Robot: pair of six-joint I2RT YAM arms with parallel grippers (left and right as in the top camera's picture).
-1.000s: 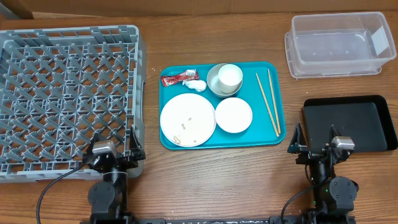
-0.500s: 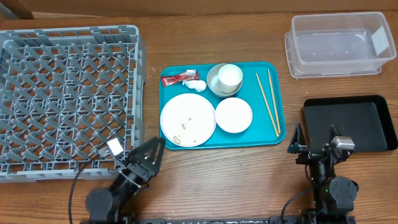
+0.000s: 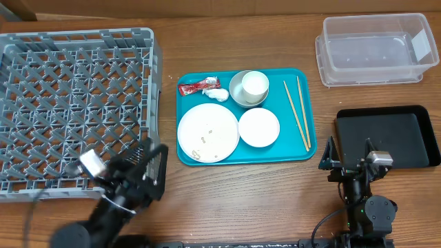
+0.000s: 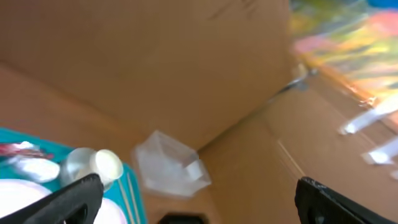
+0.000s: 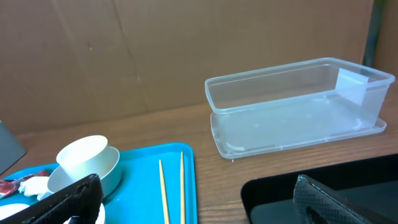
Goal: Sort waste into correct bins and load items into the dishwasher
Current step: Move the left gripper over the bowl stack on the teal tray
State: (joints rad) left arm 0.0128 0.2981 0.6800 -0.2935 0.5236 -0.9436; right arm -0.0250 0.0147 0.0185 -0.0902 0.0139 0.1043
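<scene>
My left fingers (image 4: 68, 200) are spread wide with nothing between them. Their camera view is smeared and tilted, showing part of the teal tray with the cup in the bowl, the clear tub and a cardboard wall beyond. From overhead the left arm is a blur above the near right corner of the dish rack (image 3: 76, 103), pointing towards the near left corner of the teal tray (image 3: 279, 150).

My right fingers (image 5: 56, 199) are also wide open and empty. They point level and forward at the near edge of the desk (image 3: 241, 200), just left of the black tray (image 3: 386, 138) and near the teal tray's near right corner.

Everything to be sorted lies on the teal tray in the middle of the desk. The large plate (image 3: 208, 132) is at its near left, with a few food scraps (image 3: 200, 148) on it. The small plate (image 3: 259, 127) is just to the right of it. Behind them the steel bowl (image 3: 238, 93) holds the white cup (image 3: 254, 84). The tissue wad (image 3: 218, 94) lies just left of the bowl, and the red wrapper (image 3: 198, 86) lies at the far left corner beside the tissue. The chopsticks (image 3: 295, 114) lie along the right side of the tray, running near to far and slightly splayed.

The clear tub (image 3: 375, 49) stands at the far right with nothing in it, and the black tray is nearer me on the right, also bare. The dish rack fills the left side of the desk.
</scene>
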